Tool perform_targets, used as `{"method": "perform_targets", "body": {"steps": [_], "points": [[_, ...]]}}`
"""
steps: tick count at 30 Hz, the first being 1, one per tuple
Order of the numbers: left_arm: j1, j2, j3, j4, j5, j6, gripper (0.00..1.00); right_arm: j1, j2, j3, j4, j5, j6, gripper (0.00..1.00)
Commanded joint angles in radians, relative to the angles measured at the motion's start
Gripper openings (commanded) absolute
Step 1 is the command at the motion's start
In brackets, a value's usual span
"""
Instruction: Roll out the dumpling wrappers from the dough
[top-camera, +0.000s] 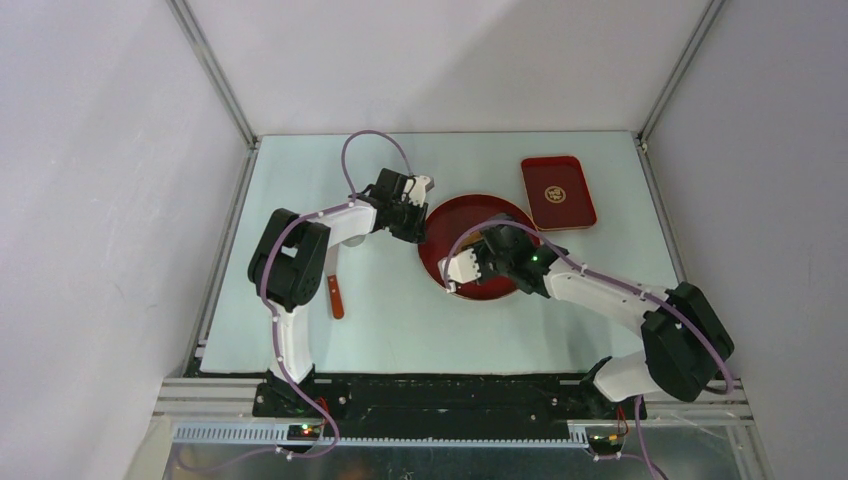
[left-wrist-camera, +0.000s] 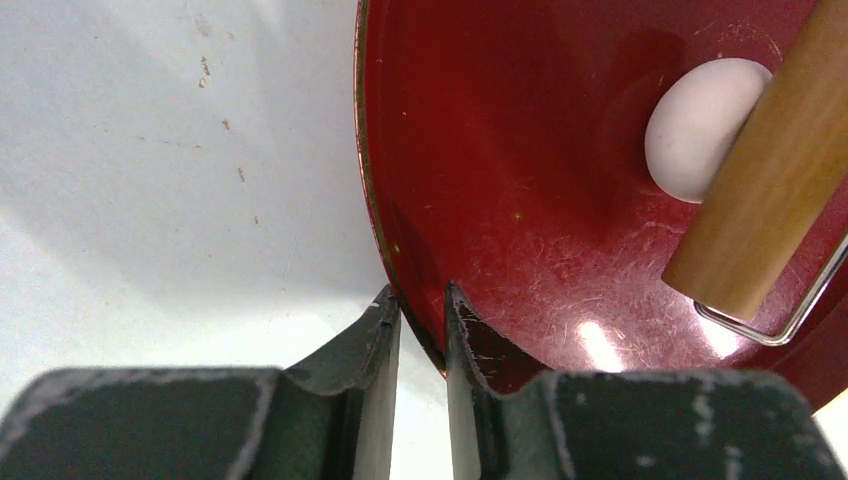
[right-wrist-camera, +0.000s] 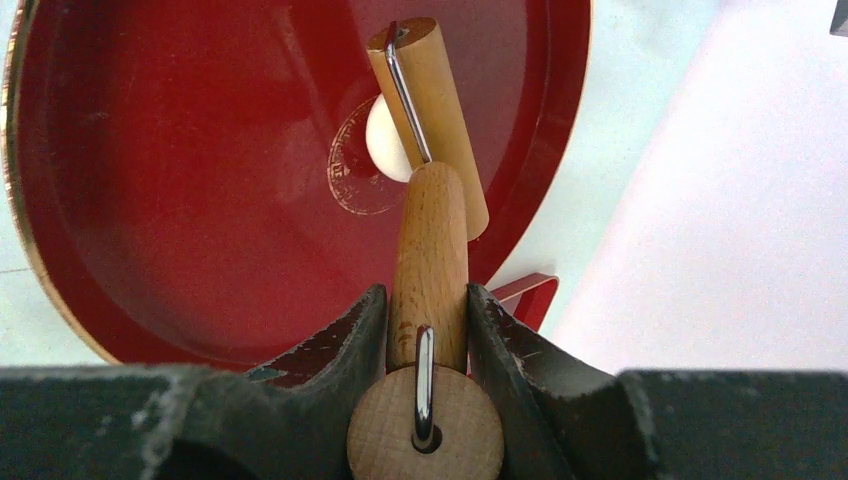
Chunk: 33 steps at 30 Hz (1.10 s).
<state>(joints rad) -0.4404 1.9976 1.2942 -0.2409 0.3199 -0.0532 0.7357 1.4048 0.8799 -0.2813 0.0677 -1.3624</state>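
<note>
A round red plate (top-camera: 470, 212) lies mid-table. On it sits the dough (left-wrist-camera: 695, 130), a small white ball (right-wrist-camera: 385, 140) near the plate's centre mark. A wooden roller (left-wrist-camera: 770, 170) with a wire frame rests against the ball's side. My right gripper (right-wrist-camera: 427, 295) is shut on the roller's wooden handle (right-wrist-camera: 430, 240), above the plate's middle. My left gripper (left-wrist-camera: 422, 300) is shut on the plate's left rim, one finger inside and one outside (top-camera: 415, 222). No flat dumpling wrappers are in view.
A small rectangular red tray (top-camera: 557, 192) lies at the back right, just past the plate (right-wrist-camera: 525, 295). A tool with a reddish-brown handle (top-camera: 336, 295) lies on the table by the left arm. Grey walls enclose the table on three sides.
</note>
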Motion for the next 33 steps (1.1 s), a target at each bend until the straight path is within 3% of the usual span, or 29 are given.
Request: {"method": "perform_targets", "body": {"steps": [1, 20, 33], "points": [[0.003, 0.019, 0.009, 0.001, -0.027, 0.013, 0.25, 0.004, 0.041, -0.008, 0.037, -0.039, -0.002, 0.00], [0.002, 0.013, 0.005, 0.001, -0.020, 0.015, 0.25, 0.004, 0.095, -0.070, 0.037, -0.041, -0.002, 0.00], [0.003, 0.016, 0.006, 0.001, -0.021, 0.015, 0.25, -0.024, -0.024, -0.181, -0.024, -0.053, -0.020, 0.00]]}}
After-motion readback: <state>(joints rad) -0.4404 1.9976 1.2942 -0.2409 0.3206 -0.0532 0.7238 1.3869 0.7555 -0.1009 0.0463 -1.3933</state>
